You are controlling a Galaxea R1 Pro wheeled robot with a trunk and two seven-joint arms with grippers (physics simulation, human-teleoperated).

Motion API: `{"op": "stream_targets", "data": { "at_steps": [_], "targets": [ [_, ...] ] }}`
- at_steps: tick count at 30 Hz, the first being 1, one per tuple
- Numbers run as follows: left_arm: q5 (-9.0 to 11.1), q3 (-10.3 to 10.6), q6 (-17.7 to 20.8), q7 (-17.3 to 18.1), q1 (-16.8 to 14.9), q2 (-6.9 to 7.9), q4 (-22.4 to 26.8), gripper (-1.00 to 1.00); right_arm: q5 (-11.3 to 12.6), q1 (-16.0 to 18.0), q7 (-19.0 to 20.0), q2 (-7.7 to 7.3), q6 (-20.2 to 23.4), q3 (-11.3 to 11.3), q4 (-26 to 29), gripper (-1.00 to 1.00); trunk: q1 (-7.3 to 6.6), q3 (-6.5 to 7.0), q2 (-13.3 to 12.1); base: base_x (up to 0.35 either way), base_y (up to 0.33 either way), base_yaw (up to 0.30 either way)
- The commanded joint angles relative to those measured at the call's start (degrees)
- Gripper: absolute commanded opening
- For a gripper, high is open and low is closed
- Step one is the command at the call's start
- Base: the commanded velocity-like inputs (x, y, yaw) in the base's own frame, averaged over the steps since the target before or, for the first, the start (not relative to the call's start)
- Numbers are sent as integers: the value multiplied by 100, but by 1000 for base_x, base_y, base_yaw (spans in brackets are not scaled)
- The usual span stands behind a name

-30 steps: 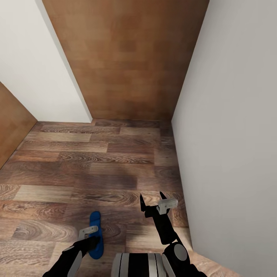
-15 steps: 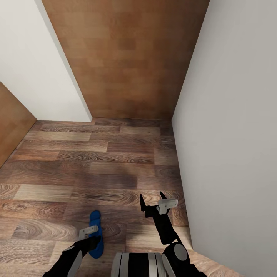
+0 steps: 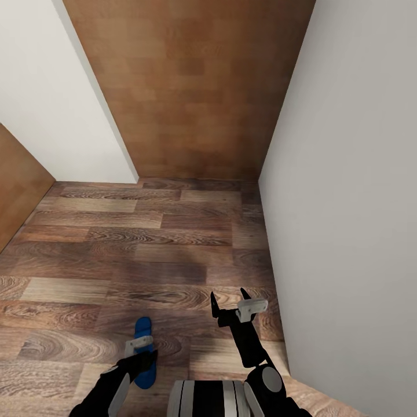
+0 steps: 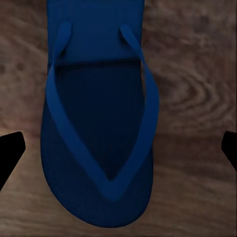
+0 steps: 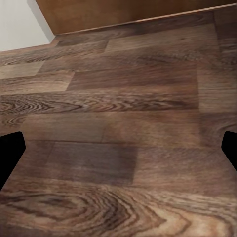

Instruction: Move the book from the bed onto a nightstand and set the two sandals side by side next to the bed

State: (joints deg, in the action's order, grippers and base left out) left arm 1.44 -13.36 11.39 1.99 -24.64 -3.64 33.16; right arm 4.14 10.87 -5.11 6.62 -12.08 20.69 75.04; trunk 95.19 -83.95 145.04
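Sandal (image 4: 98, 128) flat on wood-plank floor (image 3: 174, 255), white walls (image 3: 347, 174) around.

A sandal (image 3: 143, 351) lies on the floor (image 3: 174, 255) (right pincer (image 3: 231, 306) to its right).

We see our two arms clad in glossy black, each with grey panels near the joints. Our right gripper (image 3: 229, 303) has slim, pointed black fingers on a pale grey block. Our left gripper (image 3: 139, 350) carries a similar light grey bracket. Our trunk (image 3: 209, 398) is white with black vertical bands.
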Motion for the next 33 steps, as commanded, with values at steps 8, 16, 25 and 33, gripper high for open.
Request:
{"op": "stream_targets", "data": {
  "at_steps": [8, 16, 25, 33],
  "targets": [
    [9, -43, 34, 20, -39, -20, 14, 100, 43, 3, -25, -3, -22, 14, -3, 100, -1, -3, 1, 0, 0, 0],
    [12, -44, 30, 20, -41, -1, 15, 100, 43, 3, -25, -3, -21, 14, 0, 100, -1, -3, 1, 14, 0, 0],
    [14, -44, 30, 20, -41, 3, 13, 100, 43, 3, -25, -3, -22, 14, 1, 100, -1, -3, 1, 115, 0, 0],
    [14, -44, -56, 20, -41, 3, 7, 100, 43, 3, -25, -3, -22, 14, 2, 100, -1, -3, 1, 14, 0, 0]
  ]
}}
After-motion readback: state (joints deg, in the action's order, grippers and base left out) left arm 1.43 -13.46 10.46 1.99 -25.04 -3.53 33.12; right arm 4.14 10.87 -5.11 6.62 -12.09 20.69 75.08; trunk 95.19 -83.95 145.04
